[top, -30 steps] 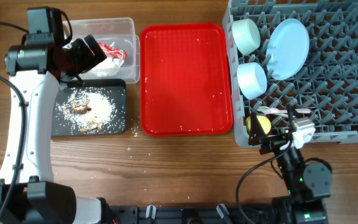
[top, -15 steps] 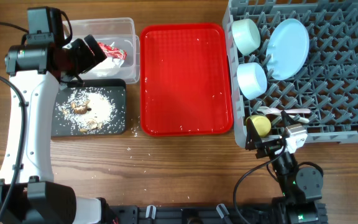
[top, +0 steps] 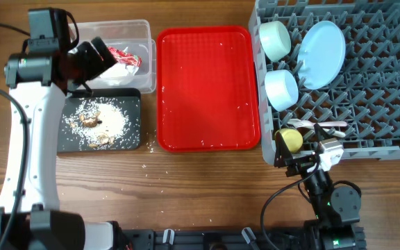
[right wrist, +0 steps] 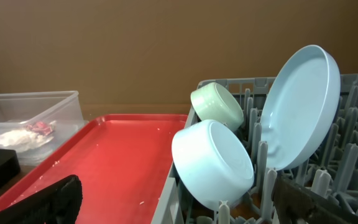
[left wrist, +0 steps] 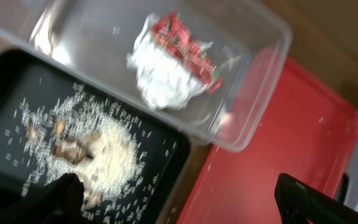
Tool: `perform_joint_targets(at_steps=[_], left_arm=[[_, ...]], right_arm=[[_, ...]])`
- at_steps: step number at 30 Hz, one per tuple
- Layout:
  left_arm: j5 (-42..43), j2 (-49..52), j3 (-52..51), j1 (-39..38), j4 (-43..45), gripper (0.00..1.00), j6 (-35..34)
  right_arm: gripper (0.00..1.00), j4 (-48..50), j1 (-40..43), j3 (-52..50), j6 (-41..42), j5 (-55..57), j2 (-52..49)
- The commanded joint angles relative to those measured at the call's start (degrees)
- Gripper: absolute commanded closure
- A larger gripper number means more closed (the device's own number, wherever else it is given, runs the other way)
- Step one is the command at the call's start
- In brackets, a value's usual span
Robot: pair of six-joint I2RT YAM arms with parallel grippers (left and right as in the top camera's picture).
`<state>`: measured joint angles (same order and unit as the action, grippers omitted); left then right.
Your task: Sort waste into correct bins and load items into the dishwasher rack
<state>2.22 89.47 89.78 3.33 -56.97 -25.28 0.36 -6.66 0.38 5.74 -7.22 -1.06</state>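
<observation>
Our left pincer (top: 101, 57) hangs spread and empty over the clear tub (left wrist: 92, 37), the wrapper (left wrist: 178, 65) just ahead inside it and the rice (left wrist: 101, 146) just beside on the black tray (left wrist: 5, 81), seemingly sorted. Our right pincer (right wrist: 182, 196), also spread and empty, sits low at the edge of the rack (top: 380, 104), facing bowls (right wrist: 213, 163) and plate (right wrist: 303, 102) propped between pegs.

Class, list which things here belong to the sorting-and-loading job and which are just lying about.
Job: wrapper, rice, clear tub, black tray, red tray, plate, green bowl, blue bowl, cup, cutlery, rack.
Lying about: nothing.
</observation>
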Motion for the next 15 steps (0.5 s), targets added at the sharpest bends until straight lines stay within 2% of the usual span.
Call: perform_joint_targets(at_steps=[1, 4, 7, 13, 15], left_arm=[[7.58, -7.93, -6.16, -3.5, 11.96, 0.0, 14.14], [14.12, -15.67, -17.81, -6.05, 25.86, 0.0, 26.03], [14.78, -24.68, -32.81, -6.58, 38.36, 0.0, 26.14], [14.69, -50.36, -69.72, -6.54, 64.3, 0.0, 26.14], [14.67, -59.28, -77.55, -6.05, 65.96, 0.0, 26.12]], right_arm=[[0.0, 0.04, 0.2, -0.09, 0.42, 0.74, 0.04], [0.0, 0.04, 0.2, -0.09, 0.42, 0.74, 0.04], [0.0, 0.04, 0.2, -0.09, 0.39, 0.74, 0.04], [0.0, 0.04, 0.2, -0.09, 0.39, 0.74, 0.04], [0.0, 0.04, 0.2, -0.09, 0.39, 0.74, 0.04]])
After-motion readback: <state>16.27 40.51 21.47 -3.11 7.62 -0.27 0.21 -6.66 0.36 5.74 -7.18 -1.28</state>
